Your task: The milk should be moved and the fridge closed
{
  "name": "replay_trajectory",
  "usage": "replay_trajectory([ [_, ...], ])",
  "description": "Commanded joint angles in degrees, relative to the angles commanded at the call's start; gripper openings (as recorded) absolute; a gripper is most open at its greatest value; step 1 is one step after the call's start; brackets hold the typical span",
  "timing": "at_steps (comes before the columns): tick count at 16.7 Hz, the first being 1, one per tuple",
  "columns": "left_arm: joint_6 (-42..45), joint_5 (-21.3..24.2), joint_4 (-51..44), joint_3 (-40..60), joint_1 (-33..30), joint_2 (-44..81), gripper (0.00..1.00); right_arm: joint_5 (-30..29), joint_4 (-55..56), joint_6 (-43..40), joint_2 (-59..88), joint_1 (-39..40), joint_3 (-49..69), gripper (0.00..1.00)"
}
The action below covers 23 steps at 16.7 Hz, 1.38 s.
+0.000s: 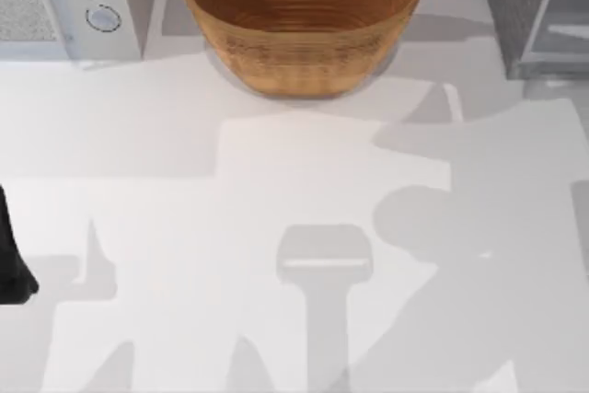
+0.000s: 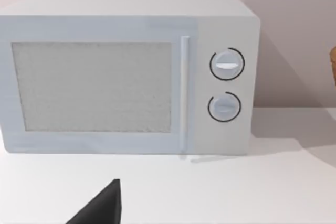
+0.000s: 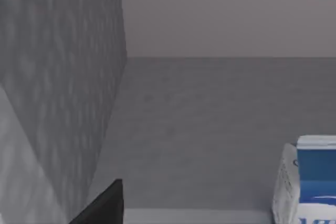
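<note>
Right gripper (image 3: pixel 102 205): a dark wedge of it shows at the edge of the right wrist view, facing a grey compartment. Whether it is spread or pressed together cannot be told; it grips nothing that can be seen.

Left gripper (image 2: pixel 100 208): a dark wedge low in the left wrist view, over the table in front of the white appliance. State cannot be told either. A dark part of the left arm (image 1: pixel 14 260) sits at the table's left edge in the top view.

Table (image 1: pixel 184 190): white, flat, crossed by grey shadows.

Fridge (image 1: pixel 515 6): far right corner of the table. Dark grey speckled side, pale glassy door panel (image 1: pixel 561 34) beside it. In the right wrist view its speckled wall (image 3: pixel 58 77) bounds a plain grey interior.

White appliance (image 1: pixel 83 6): far left corner of the table. Boxy, with a speckled window, a vertical handle and two round knobs (image 2: pixel 227 64) stacked one above the other.

Wicker bowl (image 1: pixel 302 20): brown, round, at the far middle of the table, between the appliance and the fridge, apart from both.

Milk (image 3: pixel 310 182): small carton, blue upper part, white lower band. Upright in front of the grey floor of the compartment, well apart from the speckled wall and apart from the right gripper.
</note>
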State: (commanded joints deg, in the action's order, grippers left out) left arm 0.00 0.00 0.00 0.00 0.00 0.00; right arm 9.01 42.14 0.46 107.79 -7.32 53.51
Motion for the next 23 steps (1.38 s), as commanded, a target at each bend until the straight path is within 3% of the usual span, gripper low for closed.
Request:
replay_trajectory([
  [5, 0.0, 0.0, 0.0, 0.0, 0.0, 0.0, 1.0, -0.98, -10.3, 0.31, -22.07, 2.84, -12.81, 1.0],
  [15, 0.0, 0.0, 0.0, 0.0, 0.0, 0.0, 1.0, -6.52, -29.59, -1.57, -87.51, 4.74, -38.38, 1.0],
  [19, 0.0, 0.0, 0.0, 0.0, 0.0, 0.0, 1.0, -8.28, -38.08, -1.15, -102.39, 6.38, -48.79, 1.0],
  [23, 0.0, 0.0, 0.0, 0.0, 0.0, 0.0, 1.0, -9.01, -42.14, -0.46, -107.78, 7.32, -53.51, 1.0],
])
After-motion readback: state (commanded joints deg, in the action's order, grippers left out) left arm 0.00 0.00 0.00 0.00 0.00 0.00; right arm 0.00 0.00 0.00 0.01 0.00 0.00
